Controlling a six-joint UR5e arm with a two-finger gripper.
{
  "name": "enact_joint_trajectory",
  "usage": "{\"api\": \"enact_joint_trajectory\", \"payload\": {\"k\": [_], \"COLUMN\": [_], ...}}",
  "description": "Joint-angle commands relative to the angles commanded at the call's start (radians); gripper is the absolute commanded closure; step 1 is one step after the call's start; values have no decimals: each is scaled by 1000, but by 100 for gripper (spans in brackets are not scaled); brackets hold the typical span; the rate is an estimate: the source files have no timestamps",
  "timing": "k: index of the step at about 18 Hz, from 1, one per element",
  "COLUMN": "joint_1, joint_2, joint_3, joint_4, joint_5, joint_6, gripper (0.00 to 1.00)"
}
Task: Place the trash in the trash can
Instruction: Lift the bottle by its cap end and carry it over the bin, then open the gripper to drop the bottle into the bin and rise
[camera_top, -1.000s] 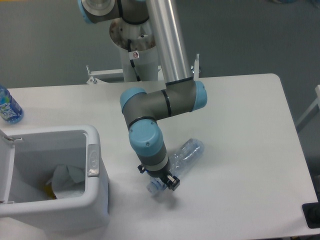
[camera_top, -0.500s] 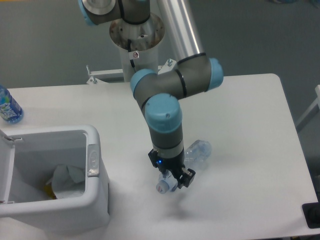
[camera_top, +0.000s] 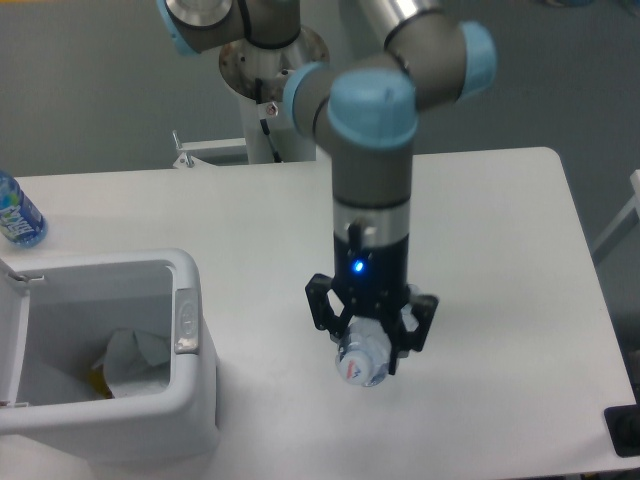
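Trash can (camera_top: 185, 400), a large white rectangular bin with a thick rim, sits at about eight o'clock on the white table (camera_top: 500, 250), its lid (camera_top: 8, 340) swung open to the nine o'clock side. A grey oval latch (camera_top: 186, 320) marks the wall nearest the arm. Inside lies a crumpled white paper piece (camera_top: 135, 365), so half of the trash looks already delivered.

The other half, a clear crinkled plastic bottle (camera_top: 363, 357), hangs in the gripper (camera_top: 368, 340) near the centre of the table, toward six o'clock. The two black fingers are pinching it from either side. It appears lifted off the surface, one end pointing toward the camera; whether that end is the cap is hard to tell.

The step in hand seems to be the carry: the bottle is grasped and raised but not yet over the bin. The next move calls for travel toward nine o'clock, keeping the bottle above the rim and latch, then letting go over the opening.

Between the bottle and the bin wall the tabletop looks open, with nothing standing in the path. The tabletop runs on below the gripper at six o'clock, so there is room that way. A small bottle with a blue label (camera_top: 16, 213) stands at ten o'clock by the far left edge, well apart from the route. A dark object (camera_top: 622, 430) sits at the five o'clock corner.
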Motion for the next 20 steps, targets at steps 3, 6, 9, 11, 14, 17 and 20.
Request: {"api": "enact_joint_trajectory", "payload": {"k": [3, 6, 9, 11, 14, 17, 20], "joint_1": [-46, -99, -182, -237, -284, -330, -331], "joint_2": [8, 41, 63, 61, 55, 40, 43], "joint_3": [54, 63, 68, 60, 45, 11, -35], "joint_4": [48, 57, 72, 74, 72, 72, 75], "joint_5": [-26, -28, -28, -28, -29, -29, -28], "joint_6": [-163, -194, -223, -225, -222, -214, -205], "gripper": [40, 40, 40, 40, 40, 16, 0]}}
